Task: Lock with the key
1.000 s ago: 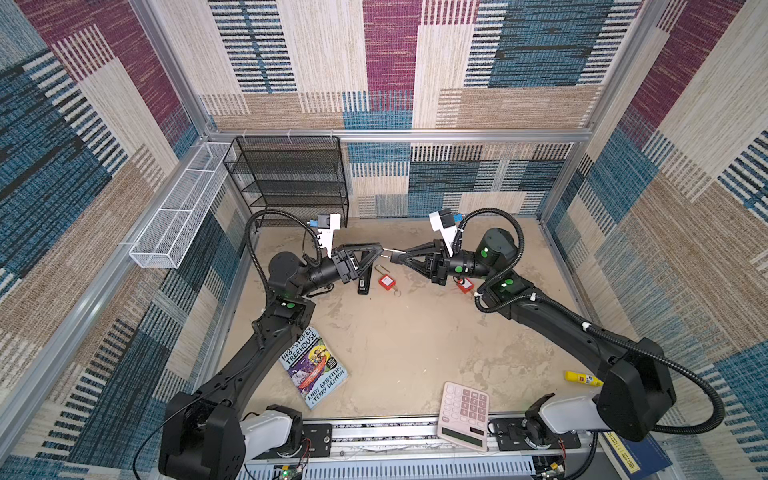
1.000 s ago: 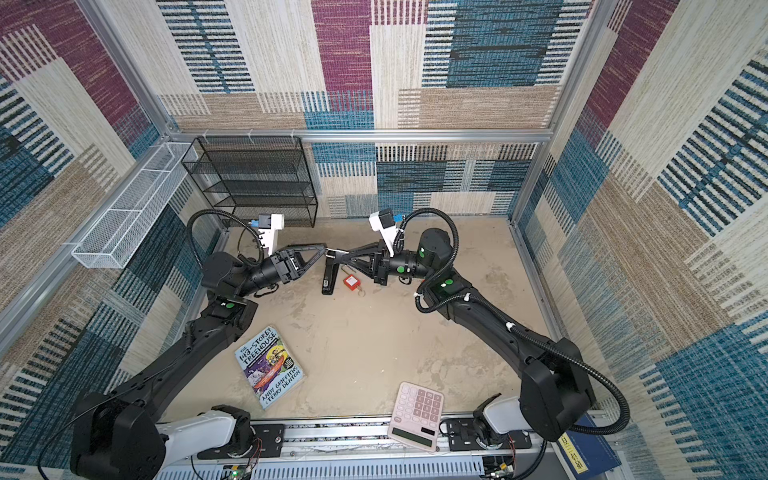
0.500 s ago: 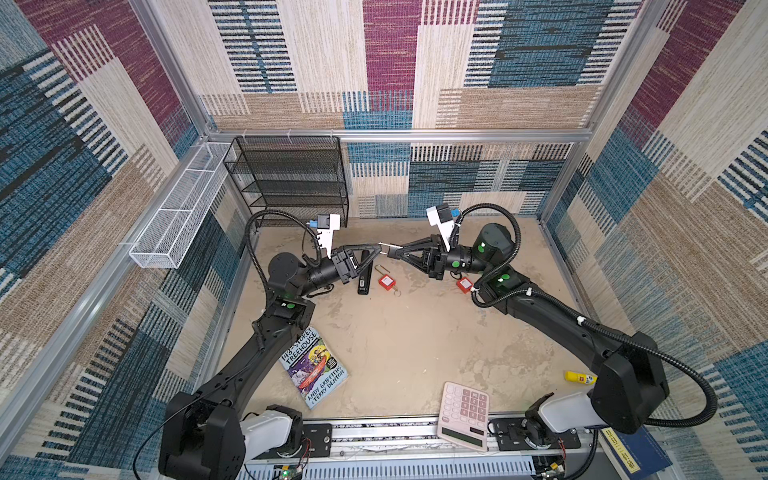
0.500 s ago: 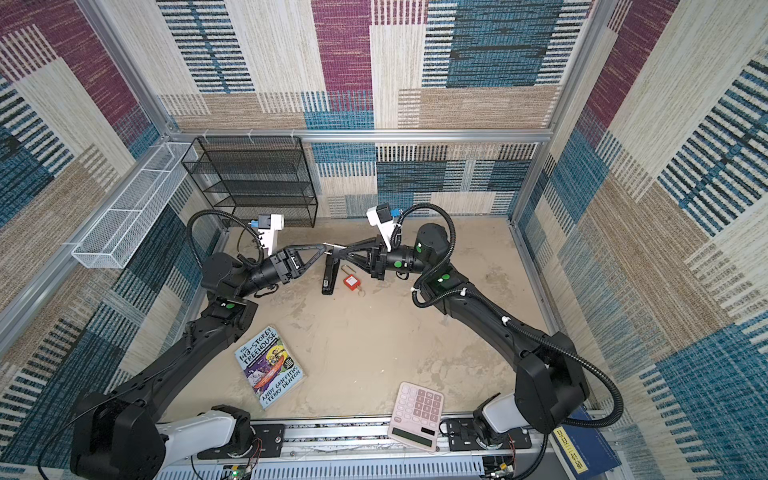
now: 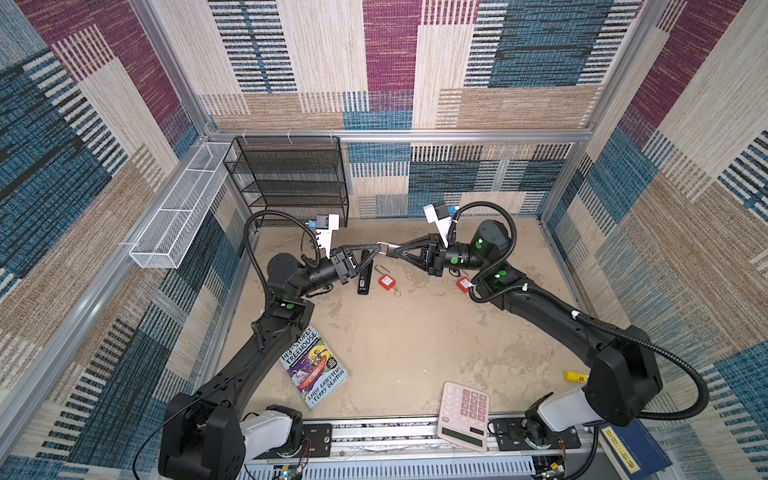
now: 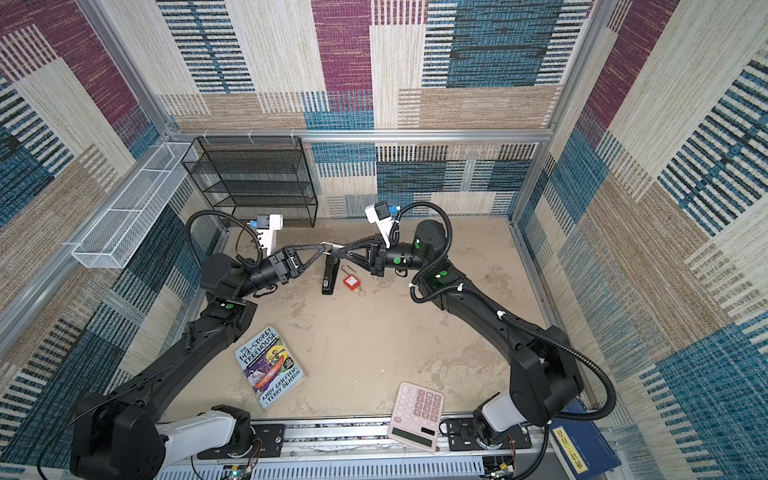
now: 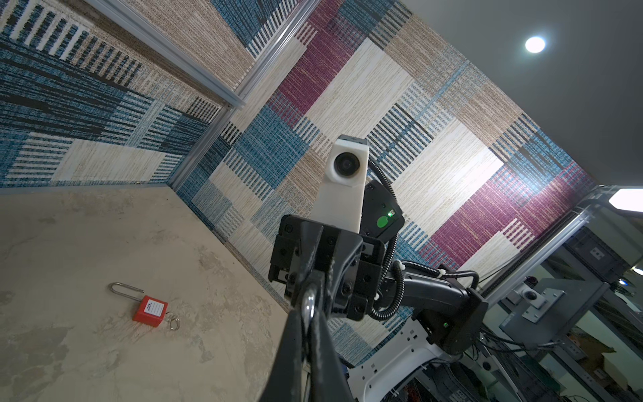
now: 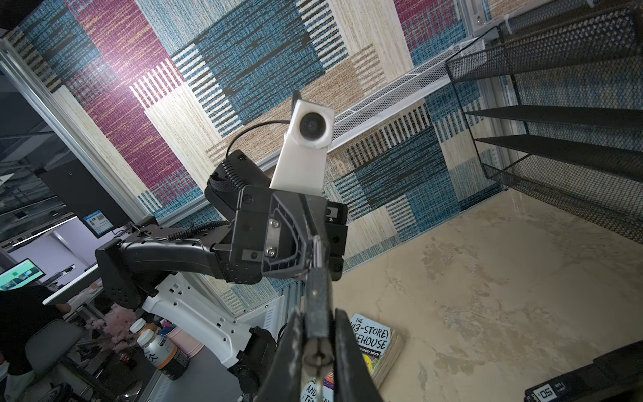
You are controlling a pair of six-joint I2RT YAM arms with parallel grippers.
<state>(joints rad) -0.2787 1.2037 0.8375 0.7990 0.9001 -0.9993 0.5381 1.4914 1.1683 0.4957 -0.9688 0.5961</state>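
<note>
Top views both show left gripper [image 5: 377, 247] and right gripper [image 5: 393, 252] tip to tip in mid-air, jaws of both closed on a dark padlock with a silver shackle. Red padlock [image 5: 386, 281] lies on the table [image 5: 415, 332] at 6 o'clock from them, shackle open.

A small red padlock [image 5: 386, 281] lies flat on the beige surface [image 5: 415, 340], its long silver shackle apparently unlatched. A dark padlock with a silver shackle [image 5: 385, 246] is pinched in mid-air between the left end effector [image 5: 377, 247] and the right end effector [image 5: 393, 250].
</note>
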